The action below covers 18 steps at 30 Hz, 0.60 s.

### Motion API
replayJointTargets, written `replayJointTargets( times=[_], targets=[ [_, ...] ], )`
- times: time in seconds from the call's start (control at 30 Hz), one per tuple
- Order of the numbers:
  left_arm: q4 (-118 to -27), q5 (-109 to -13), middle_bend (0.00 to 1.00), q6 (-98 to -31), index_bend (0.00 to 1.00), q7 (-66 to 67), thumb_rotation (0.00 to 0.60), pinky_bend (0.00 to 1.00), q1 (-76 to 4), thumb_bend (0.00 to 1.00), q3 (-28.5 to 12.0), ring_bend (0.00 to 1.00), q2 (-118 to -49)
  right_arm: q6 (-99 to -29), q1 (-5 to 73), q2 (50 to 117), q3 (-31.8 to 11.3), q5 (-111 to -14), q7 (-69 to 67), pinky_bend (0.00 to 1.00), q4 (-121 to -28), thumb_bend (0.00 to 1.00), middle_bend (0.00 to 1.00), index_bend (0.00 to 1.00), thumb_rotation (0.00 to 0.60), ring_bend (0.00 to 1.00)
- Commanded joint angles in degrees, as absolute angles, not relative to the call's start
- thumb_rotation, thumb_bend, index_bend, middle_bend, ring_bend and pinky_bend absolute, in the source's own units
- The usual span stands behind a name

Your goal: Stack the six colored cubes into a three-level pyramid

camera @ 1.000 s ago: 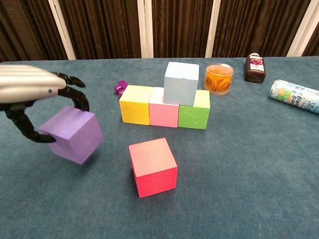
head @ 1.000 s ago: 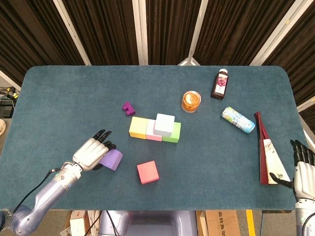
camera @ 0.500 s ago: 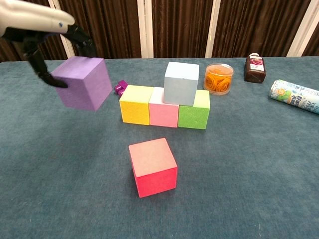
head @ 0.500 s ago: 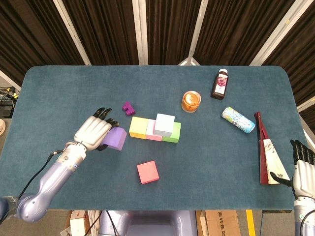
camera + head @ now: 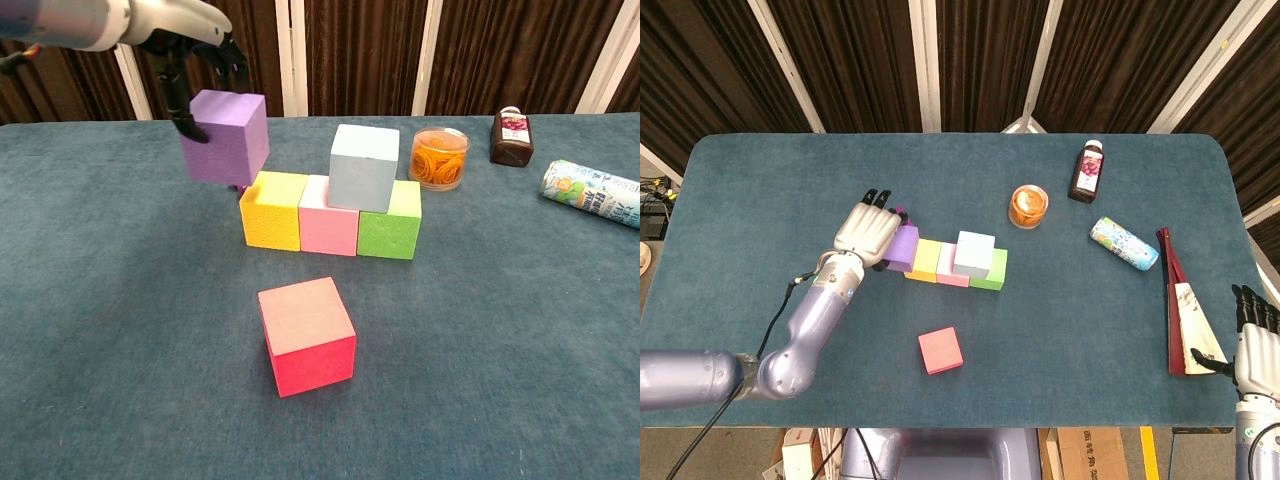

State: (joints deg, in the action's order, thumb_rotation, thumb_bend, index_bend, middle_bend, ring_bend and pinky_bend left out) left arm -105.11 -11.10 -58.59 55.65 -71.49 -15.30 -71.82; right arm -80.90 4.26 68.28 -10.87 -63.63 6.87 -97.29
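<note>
Left hand (image 5: 190, 45) fingers grasping purple cube (image 5: 226, 137), slightly tilted, above-left of yellow cube (image 5: 273, 210); right hand (image 5: 1255, 340) fingers released

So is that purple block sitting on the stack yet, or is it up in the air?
Up in the air. The left hand holds the purple cube above the table, beside the yellow cube, not resting on it.

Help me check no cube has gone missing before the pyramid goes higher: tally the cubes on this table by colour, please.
Purple cube: 1, held up by the left hand
Yellow cube: 1
Pink cube: 1
Green cube: 1
Pale blue cube: 1
Red cube: 1
Total: 6 cubes
</note>
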Motion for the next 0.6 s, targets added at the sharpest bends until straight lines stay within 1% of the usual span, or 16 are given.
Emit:
replayJointTargets(
  times=[0.03,0.4,0.6],
  targets=[
    [-102.09,-8.46,0.36,-57.86,0.32,55.88,0.600,0.00,-73.90,0.45,-16.02,0.00,-73.70,-80.64,4.37,68.34,-11.00,-63.23,6.97,0.00,-97.14,0.10,0.07,0.02,0.600,0.00],
    [-96.68,-6.29,0.33,-56.78,0.31,55.47,0.600,0.00,-77.42,0.44,-15.44,0.00,-78.37,-79.83,4.76,68.78,-11.27,-62.05,7.57,0.00,-96.34,0.10,0.07,0.02,0.600,0.00],
    [-96.07,-6.69,0.33,-58.12,0.31,55.13,0.600,0.00,-78.40,0.44,-14.70,0.00,-80.09,-79.91,4.65,68.60,-11.40,-61.92,7.26,0.00,-96.36,0.10,0.07,0.02,0.600,0.00]
  ],
)
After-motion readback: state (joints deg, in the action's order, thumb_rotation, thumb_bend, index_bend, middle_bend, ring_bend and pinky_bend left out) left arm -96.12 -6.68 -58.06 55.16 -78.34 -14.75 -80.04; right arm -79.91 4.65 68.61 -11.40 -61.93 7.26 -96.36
